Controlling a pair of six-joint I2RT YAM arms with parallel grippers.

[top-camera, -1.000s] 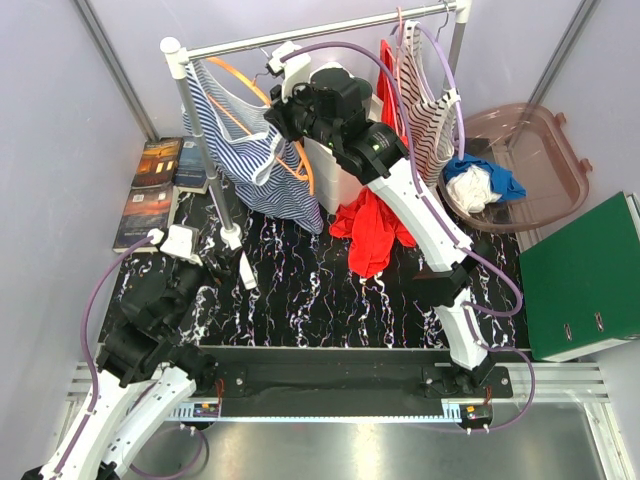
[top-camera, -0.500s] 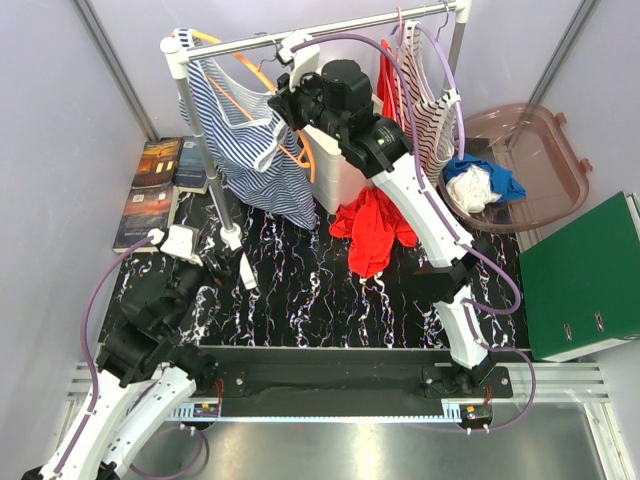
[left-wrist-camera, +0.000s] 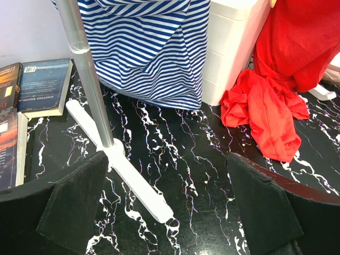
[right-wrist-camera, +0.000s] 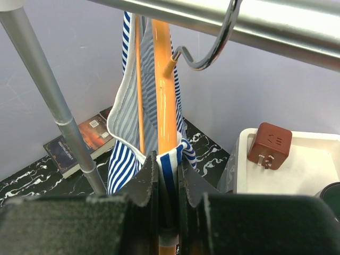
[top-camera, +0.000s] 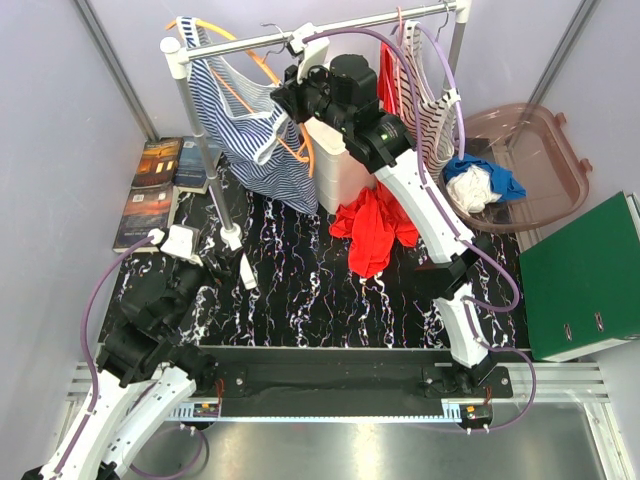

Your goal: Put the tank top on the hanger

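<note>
- The right gripper (right-wrist-camera: 167,183) is up high by the metal rail (right-wrist-camera: 297,32). Its fingers are squeezed tight on the orange hanger (right-wrist-camera: 164,90) and a bit of the tank top (top-camera: 250,140).
- The tank top is on the hanger and hangs down under the rail, beside the pole (left-wrist-camera: 87,79).
- The hanger's hook (right-wrist-camera: 212,45) is right at the rail; it is hard to tell if it rests on it.
- The left gripper (left-wrist-camera: 169,202) is well above the black mat (left-wrist-camera: 180,159), fingers wide apart, holding nothing.
</note>
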